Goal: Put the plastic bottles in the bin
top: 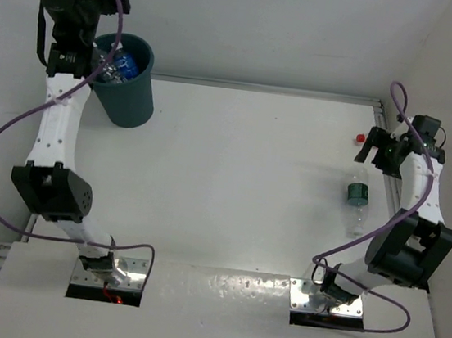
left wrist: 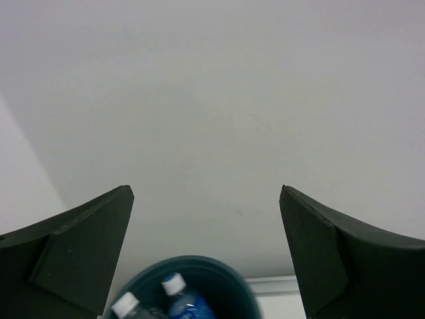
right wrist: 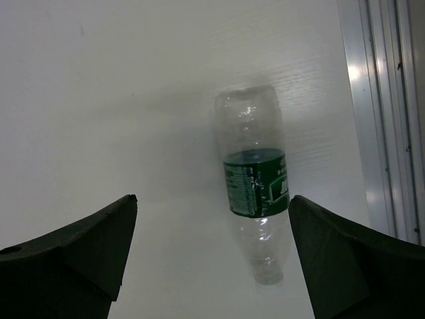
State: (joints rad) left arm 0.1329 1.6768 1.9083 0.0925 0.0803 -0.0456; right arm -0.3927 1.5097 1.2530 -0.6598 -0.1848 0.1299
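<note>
We see the white tabletop [top: 243,163], with the teal bin [top: 131,104] standing at its far left corner. Our left hand [left wrist: 206,193] hangs above the bin, fingers spread wide and nothing between them. Our right hand [right wrist: 212,199], also spread wide and gripping nothing, is near the green-labelled bottle [right wrist: 255,189], which lies on its side by the right edge. Inside the bin are a blue-labelled bottle [left wrist: 190,307] and a second bottle [left wrist: 126,307]. A tiny red object [top: 360,138] sits farther back.
</note>
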